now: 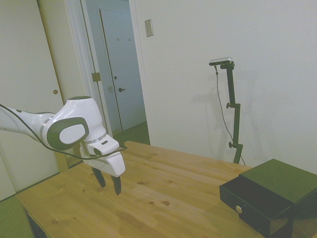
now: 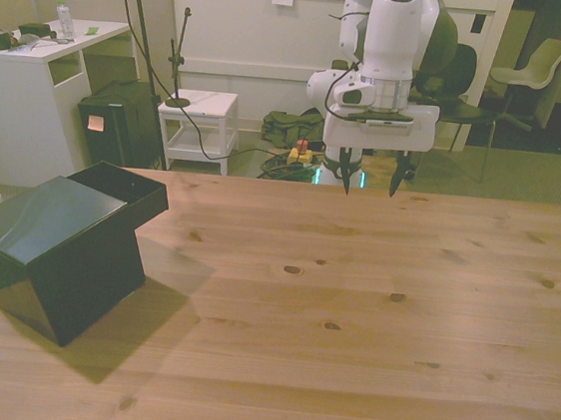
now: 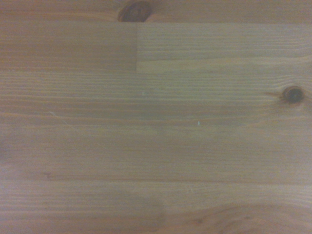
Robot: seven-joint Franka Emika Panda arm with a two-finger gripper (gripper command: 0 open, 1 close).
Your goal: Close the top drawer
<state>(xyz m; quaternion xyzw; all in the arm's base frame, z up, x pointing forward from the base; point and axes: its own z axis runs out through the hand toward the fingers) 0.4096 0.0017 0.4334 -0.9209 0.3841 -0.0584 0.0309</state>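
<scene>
The small black cabinet (image 1: 285, 181) stands at the right end of the table in the side view, and at the front view's left (image 2: 46, 246). Its top drawer (image 1: 252, 201) is pulled out, and a small round knob (image 1: 238, 209) shows on the flat front. In the front view the open drawer (image 2: 122, 188) juts out toward the table's far edge. My gripper (image 1: 109, 182) (image 2: 371, 182) hangs open and empty above the table's far edge, far from the cabinet. The wrist view holds only bare wood grain.
The wooden table (image 2: 349, 318) spreads wide between the gripper and the cabinet. Behind the table stand a white desk (image 2: 34, 74), a small white shelf (image 2: 201, 126) and chairs (image 2: 531, 71).
</scene>
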